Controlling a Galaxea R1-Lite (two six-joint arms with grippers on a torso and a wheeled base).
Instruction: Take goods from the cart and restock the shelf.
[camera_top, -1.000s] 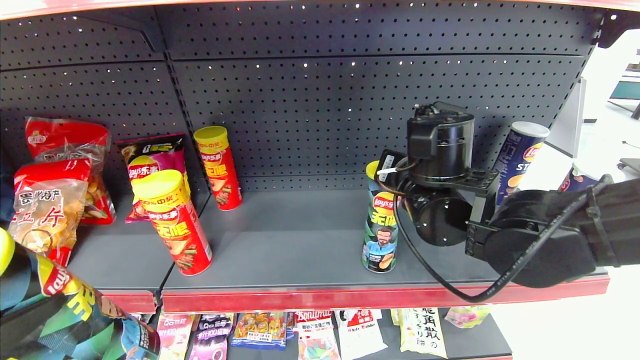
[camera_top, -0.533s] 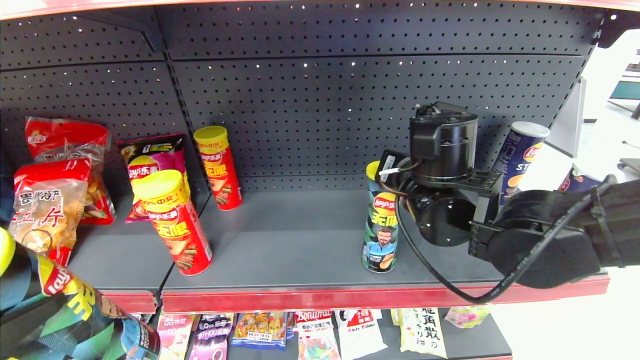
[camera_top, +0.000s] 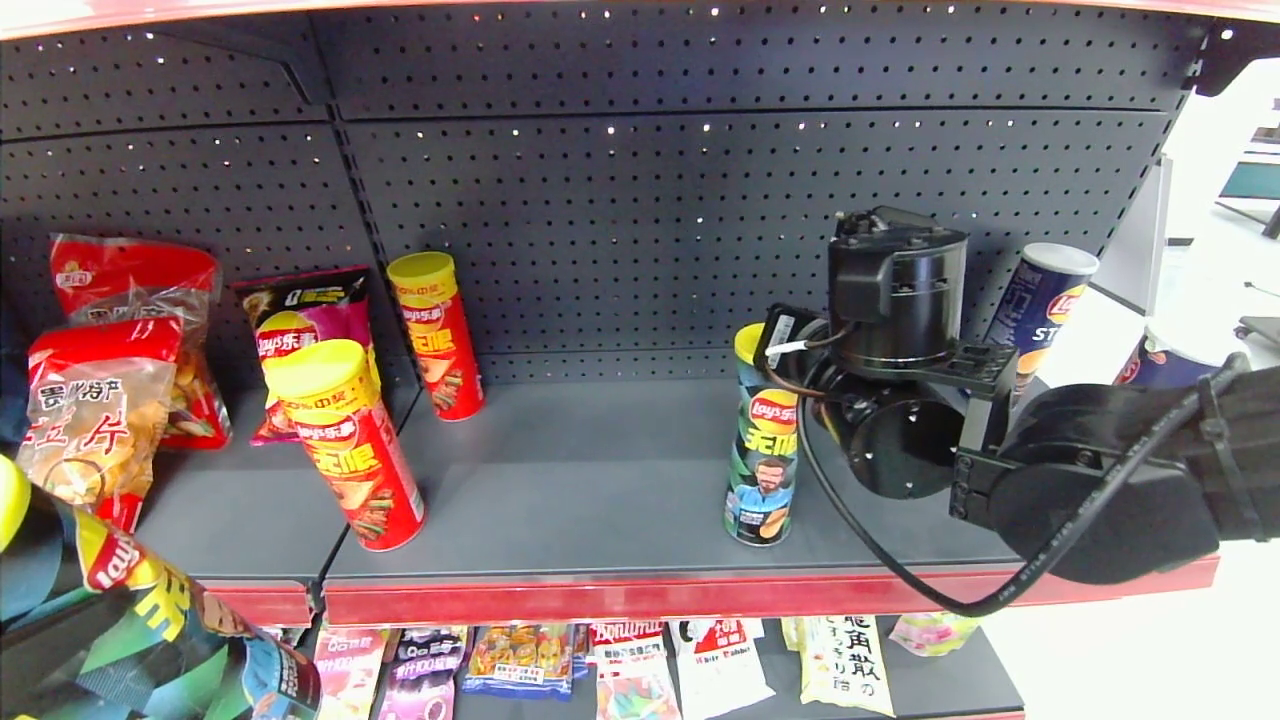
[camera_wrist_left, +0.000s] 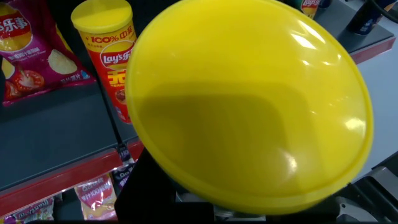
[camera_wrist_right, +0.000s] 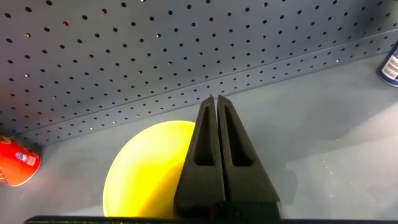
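Note:
A green-and-black chips can (camera_top: 762, 440) with a yellow lid (camera_wrist_right: 146, 168) stands upright on the grey shelf (camera_top: 600, 480), near its front edge. My right gripper (camera_wrist_right: 216, 99) is shut, fingers pressed together with nothing between them, just above and behind that lid. In the head view the right wrist sits right of the can, close to it. A second green can (camera_top: 130, 610) with a yellow lid (camera_wrist_left: 249, 106) is held up at the lower left in my left gripper, in front of the shelf and below its edge.
Two red cans (camera_top: 350, 450) (camera_top: 438, 335) and several chip bags (camera_top: 95, 420) fill the shelf's left side. A blue can (camera_top: 1040, 300) stands at the back right. Bare shelf lies between the red cans and the green can. Snack packets (camera_top: 640, 665) lie on the shelf below.
My right arm has drawn a little to the right and down, away from the standing green can. The can stays upright in place. The left arm has not moved.

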